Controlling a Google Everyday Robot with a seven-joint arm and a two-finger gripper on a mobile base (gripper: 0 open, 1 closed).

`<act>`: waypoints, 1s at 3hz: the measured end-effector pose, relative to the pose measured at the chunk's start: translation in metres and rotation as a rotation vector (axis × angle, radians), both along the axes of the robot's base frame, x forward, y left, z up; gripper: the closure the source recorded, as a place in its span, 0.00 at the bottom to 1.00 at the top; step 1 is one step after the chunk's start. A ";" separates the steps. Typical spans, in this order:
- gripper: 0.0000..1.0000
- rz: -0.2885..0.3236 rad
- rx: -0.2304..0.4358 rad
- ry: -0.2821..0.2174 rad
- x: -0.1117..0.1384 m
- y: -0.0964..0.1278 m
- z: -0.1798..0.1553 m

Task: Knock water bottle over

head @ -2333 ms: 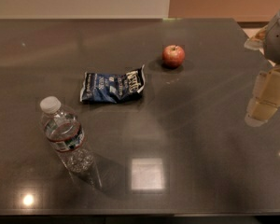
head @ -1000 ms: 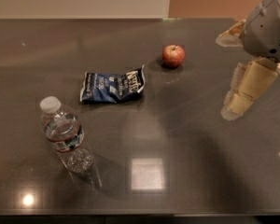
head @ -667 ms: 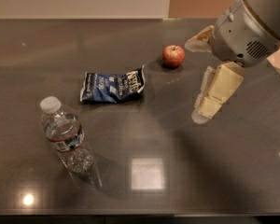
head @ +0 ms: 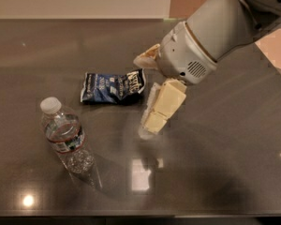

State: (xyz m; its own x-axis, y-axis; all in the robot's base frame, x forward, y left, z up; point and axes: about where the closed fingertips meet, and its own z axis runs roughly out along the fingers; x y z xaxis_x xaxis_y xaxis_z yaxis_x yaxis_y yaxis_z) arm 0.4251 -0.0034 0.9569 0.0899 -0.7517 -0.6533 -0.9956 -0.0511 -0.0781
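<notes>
The water bottle (head: 63,136), clear ribbed plastic with a white cap and a red-edged label band, stands upright on the dark table at the front left. My gripper (head: 141,96) hangs over the middle of the table, to the right of the bottle and apart from it. It is open and empty, with one cream finger (head: 161,108) pointing down toward the table and the other (head: 146,57) higher up behind it.
A dark blue chip bag (head: 113,86) lies flat just left of the gripper, behind the bottle. The grey arm (head: 215,32) reaches in from the upper right and covers the table's far right. The table's front edge (head: 140,215) runs along the bottom.
The arm has swung from the right edge to the middle of the table, toward the bottle. It now hides the red apple seen earlier. The bottle and chip bag have not moved.
</notes>
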 end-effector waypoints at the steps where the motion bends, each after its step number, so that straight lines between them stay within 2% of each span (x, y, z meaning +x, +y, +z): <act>1: 0.00 0.064 0.060 0.032 -0.015 0.040 -0.008; 3: 0.00 0.146 0.140 0.029 -0.033 0.099 -0.011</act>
